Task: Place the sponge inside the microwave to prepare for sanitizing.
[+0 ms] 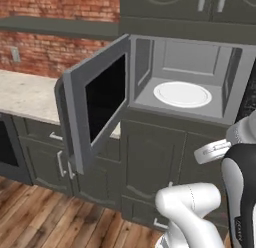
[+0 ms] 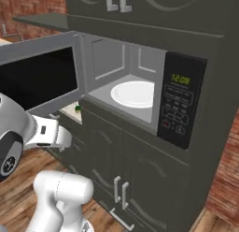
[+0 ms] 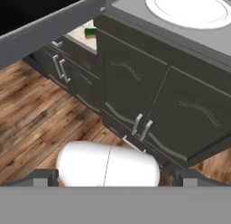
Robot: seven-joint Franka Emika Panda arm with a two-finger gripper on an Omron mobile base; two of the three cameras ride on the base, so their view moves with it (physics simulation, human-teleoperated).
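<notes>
1. Microwave (image 1: 235,77): door (image 1: 100,99) swung wide; white plate (image 1: 182,94) bare inside.
2. Sponge (image 3: 90,32): on the counter (image 3: 83,36) behind the door, at 11 o'clock in the hand view.
3. Gripper (image 3: 115,175): jaws fully spread, holding nothing.
4. Step: approach, sponge not yet grasped.
5. Next: reach past the door's edge, descend onto the sponge, close.

Flat, even rendered light is seen throughout, with no clear source. The microwave (image 1: 185,77) cavity is lit softly and its white plate (image 1: 182,94) is rendered bright, without glare. Cabinet fronts (image 3: 149,101) are kept dim. Edges are slightly soft and pixelated; shadows are faint.
</notes>
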